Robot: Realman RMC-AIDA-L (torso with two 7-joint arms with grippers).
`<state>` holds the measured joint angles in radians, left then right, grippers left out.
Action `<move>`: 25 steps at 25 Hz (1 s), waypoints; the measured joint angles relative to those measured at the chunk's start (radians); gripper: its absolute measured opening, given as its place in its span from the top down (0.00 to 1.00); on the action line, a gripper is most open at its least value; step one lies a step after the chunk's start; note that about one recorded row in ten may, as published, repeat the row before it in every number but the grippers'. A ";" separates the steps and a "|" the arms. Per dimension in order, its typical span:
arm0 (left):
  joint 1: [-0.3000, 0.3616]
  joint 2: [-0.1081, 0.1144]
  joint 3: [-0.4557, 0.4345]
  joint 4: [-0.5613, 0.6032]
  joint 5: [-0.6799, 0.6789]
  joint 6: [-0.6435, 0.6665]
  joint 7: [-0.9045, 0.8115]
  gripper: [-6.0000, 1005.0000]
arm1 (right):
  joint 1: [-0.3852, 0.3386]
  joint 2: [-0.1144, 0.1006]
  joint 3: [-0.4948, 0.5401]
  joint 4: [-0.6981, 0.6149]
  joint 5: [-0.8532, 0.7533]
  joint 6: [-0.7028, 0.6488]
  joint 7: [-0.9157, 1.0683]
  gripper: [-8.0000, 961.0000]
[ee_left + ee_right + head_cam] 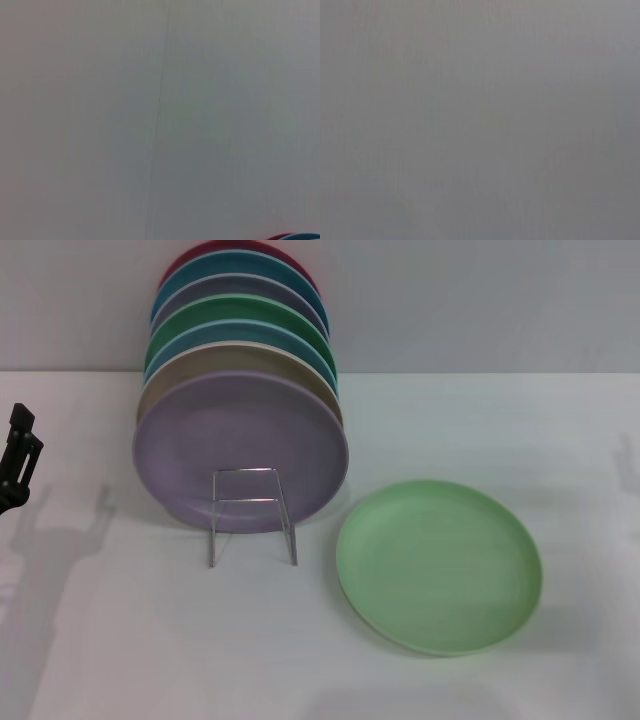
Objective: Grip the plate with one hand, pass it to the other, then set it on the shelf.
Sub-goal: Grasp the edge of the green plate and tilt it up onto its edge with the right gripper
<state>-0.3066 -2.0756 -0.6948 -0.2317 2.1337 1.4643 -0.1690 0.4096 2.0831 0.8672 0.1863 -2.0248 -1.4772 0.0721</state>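
Note:
The pale mint-green plate point(438, 565) lies flat on the white table, right of centre in the head view. The silver wire rack point(252, 515) stands to its left, its looped front facing me. Several plates stand upright in it, the lilac plate point(240, 448) at the front. My left gripper point(18, 455) shows as a black piece at the far left edge, well away from the plate and the rack. My right gripper is out of view. Both wrist views show mostly a plain grey surface.
Behind the lilac plate stand a tan plate point(240, 368), teal, darker green point(245, 315), blue and red plates. A pale wall runs behind the table point(150, 640). A sliver of plate rims point(295, 236) shows at the left wrist view's edge.

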 joint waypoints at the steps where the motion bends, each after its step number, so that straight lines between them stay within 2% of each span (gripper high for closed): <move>1: 0.000 0.000 0.000 0.000 0.000 0.000 -0.001 0.25 | 0.000 0.000 0.000 0.000 0.000 0.000 0.000 0.29; 16: 0.008 0.002 0.000 0.000 0.000 0.001 -0.007 0.25 | 0.025 -0.002 -0.001 -0.008 0.000 0.003 -0.053 0.29; 25: 0.005 0.003 0.000 0.004 0.000 0.000 -0.002 0.26 | 0.028 0.004 0.000 0.054 0.000 0.010 -0.420 0.29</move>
<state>-0.3012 -2.0723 -0.6949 -0.2275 2.1337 1.4644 -0.1706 0.4374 2.0868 0.8670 0.2403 -2.0248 -1.4669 -0.3481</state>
